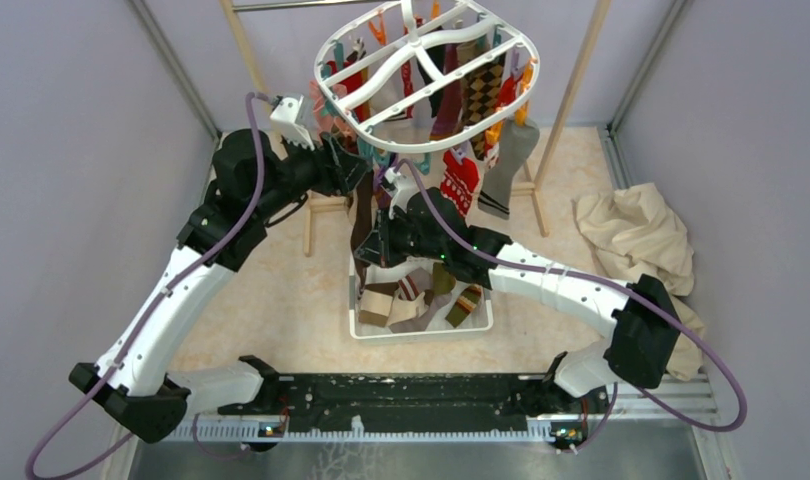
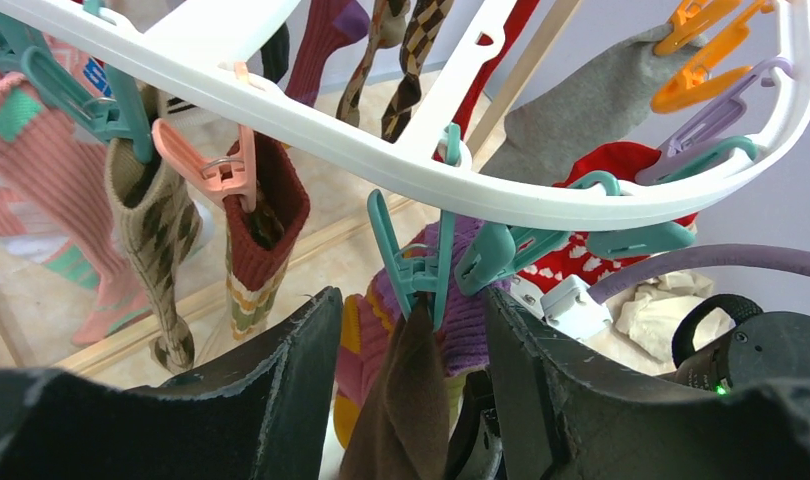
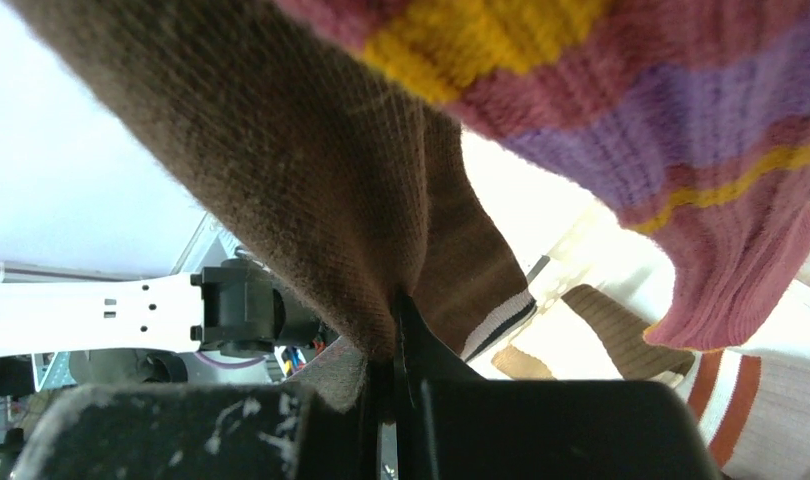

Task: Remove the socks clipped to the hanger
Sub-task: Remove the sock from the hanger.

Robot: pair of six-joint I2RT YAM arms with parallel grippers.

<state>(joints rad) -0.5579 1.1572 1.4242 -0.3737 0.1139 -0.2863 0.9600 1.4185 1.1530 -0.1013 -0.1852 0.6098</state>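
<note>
The left hand (image 2: pixel 411 310) is raised to the near rim of the white hanger (image 2: pixel 311 125), its two dark fingers (image 2: pixel 281 390) partly open. A brown sock (image 2: pixel 406 400) hangs down between them, held at its top by a teal clip (image 2: pixel 418 275) just above the fingertips. I cannot tell whether either finger touches the fabric. Close behind the brown sock hangs a purple striped sock (image 2: pixel 466 320).

To the left of this hand a peach clip (image 2: pixel 216 165) holds a maroon sock (image 2: pixel 266 225). Beyond that come a tan argyle sock (image 2: pixel 156 225) and then a pink sock (image 2: pixel 41 170). To the hand's right, under the curve of the rim, hang a red patterned sock (image 2: pixel 571 265) and a grey sock (image 2: pixel 581 110).

The right hand (image 3: pixel 386 350) sits lower on the same brown sock, its fingers pressed together and pinching a fold of the brown knit. The purple striped sock drapes just above and to the right of it.

Below the right hand a white basket (image 1: pixel 421 333) stands on the beige surface (image 1: pixel 281 300) with loose socks (image 1: pixel 411 295) lying in it. A cream cloth (image 1: pixel 631 235) lies crumpled well off to that hand's right. The hanger hangs from a wooden rack (image 1: pixel 571 90) beyond both hands.
</note>
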